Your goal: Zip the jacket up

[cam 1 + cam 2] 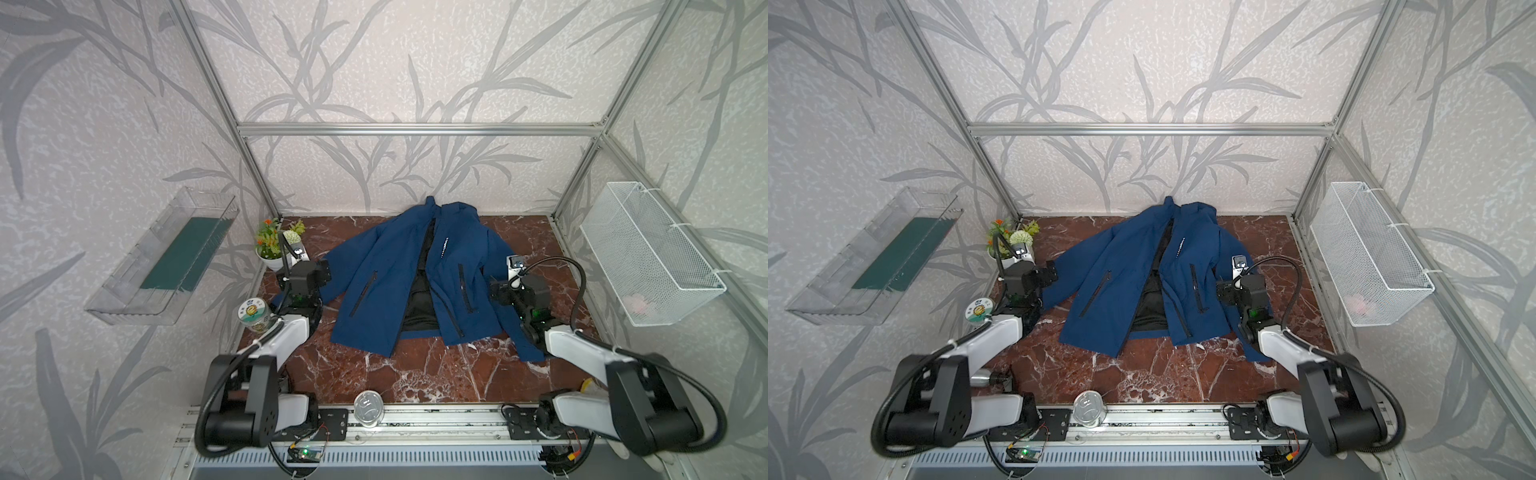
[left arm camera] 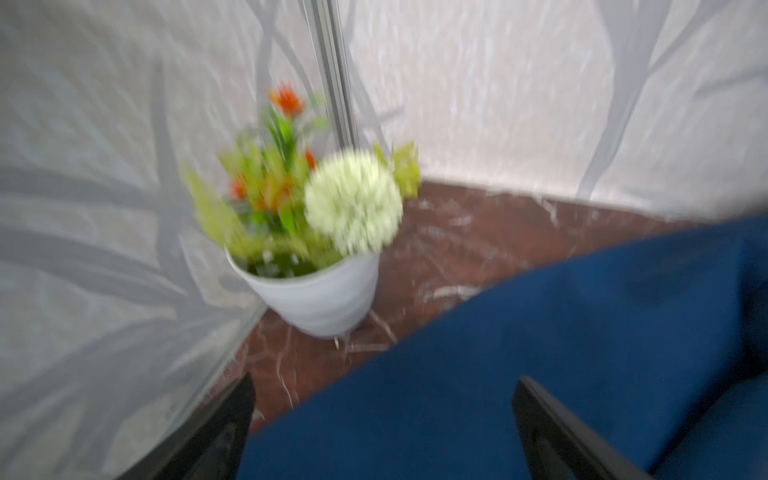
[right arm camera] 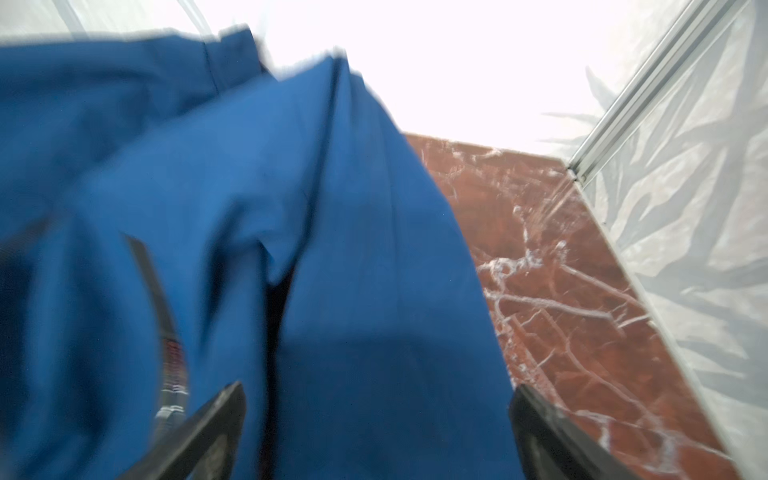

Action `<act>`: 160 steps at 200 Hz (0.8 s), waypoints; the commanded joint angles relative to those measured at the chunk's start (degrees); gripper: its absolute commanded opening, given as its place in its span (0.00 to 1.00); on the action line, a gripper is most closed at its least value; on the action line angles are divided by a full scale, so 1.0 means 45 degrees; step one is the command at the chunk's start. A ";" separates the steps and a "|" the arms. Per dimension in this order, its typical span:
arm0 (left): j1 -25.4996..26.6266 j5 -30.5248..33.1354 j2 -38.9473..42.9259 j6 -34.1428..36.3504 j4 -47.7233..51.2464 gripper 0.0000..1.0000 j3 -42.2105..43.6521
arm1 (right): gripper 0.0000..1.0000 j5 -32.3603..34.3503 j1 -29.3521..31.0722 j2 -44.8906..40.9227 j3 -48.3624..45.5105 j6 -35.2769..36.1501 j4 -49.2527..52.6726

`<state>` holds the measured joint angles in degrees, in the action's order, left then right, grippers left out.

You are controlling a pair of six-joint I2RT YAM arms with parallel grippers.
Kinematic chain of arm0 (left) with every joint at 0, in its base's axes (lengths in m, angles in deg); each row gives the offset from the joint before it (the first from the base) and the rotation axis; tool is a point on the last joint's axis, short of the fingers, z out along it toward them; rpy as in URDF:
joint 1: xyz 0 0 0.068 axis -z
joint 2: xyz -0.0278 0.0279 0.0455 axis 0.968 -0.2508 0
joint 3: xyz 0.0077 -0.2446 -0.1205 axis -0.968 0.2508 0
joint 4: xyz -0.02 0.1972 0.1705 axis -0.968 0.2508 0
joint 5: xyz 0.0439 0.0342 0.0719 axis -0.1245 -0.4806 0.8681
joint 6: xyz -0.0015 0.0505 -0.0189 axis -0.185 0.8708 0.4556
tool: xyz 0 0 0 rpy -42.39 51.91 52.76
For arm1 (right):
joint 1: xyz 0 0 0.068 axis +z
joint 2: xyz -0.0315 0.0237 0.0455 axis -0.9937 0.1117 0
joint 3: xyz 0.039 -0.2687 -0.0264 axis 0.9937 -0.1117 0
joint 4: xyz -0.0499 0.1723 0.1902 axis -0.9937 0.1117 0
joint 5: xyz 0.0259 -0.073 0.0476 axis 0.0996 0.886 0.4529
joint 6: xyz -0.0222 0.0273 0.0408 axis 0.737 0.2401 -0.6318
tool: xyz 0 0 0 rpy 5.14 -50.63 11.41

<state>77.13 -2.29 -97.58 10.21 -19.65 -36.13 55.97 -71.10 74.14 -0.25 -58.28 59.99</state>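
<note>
The navy-blue jacket (image 1: pixel 386 286) (image 1: pixel 1121 286) lies flat on the red marble table in both top views, collar toward the back wall. Its front stands apart, and black lining (image 1: pixel 420 297) shows between the two panels. My left gripper (image 1: pixel 325 272) (image 1: pixel 1051 275) hovers open over the jacket's left sleeve; in the left wrist view the gripper (image 2: pixel 384 386) has blue cloth (image 2: pixel 540 332) under its wide jaws, nothing between them. My right gripper (image 1: pixel 496 291) (image 1: pixel 1223 293) is open above the right sleeve. In the blurred right wrist view this gripper (image 3: pixel 378 390) spans the sleeve (image 3: pixel 374 249), next to a black pocket zipper (image 3: pixel 151 286).
A white pot of flowers (image 1: pixel 274 245) (image 2: pixel 316 291) stands in the back left corner, near my left gripper. A labelled can (image 1: pixel 254 316) sits by the left wall. A silver can (image 1: pixel 368 408) is at the front edge. A clear tray (image 1: pixel 166 257) and a wire basket (image 1: pixel 648 253) hang on the side walls.
</note>
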 commanded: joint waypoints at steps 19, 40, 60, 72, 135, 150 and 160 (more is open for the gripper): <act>0.0588 -0.1934 0.2315 -0.2956 0.8627 0.99 -0.2611 | 0.99 0.1526 0.2036 -0.2392 0.2595 -0.4704 0.9097; 0.1733 -0.2983 0.3084 -0.4530 1.0199 0.99 -0.2414 | 0.99 0.1234 0.4403 -0.2718 0.3096 -0.7003 1.1195; 0.2813 -0.3470 0.3803 -0.6173 1.1280 0.99 -0.1878 | 0.99 -0.0114 0.6646 -0.2571 0.3077 -0.9668 1.1631; 0.3278 -0.4027 0.4268 -0.7391 1.1490 0.99 -0.1307 | 0.99 -0.0901 0.8026 -0.2316 0.2945 -1.0975 1.1143; 0.4916 -0.5109 0.6387 -1.0087 1.0916 0.99 0.1618 | 0.99 -0.4318 1.1245 0.1120 0.1985 -1.4875 0.4963; 0.4926 -0.5285 0.6742 -1.0373 1.0836 0.99 0.2037 | 0.99 -0.5153 1.1316 0.2263 0.1872 -1.5300 0.3091; 0.4946 -0.5512 0.6926 -1.0592 1.0731 0.99 0.2312 | 0.99 -0.5629 1.1303 0.2998 0.1893 -1.5561 0.2173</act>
<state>99.05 -25.22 -68.62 -32.17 28.37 -28.02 38.00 -20.65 81.62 8.91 -121.56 85.52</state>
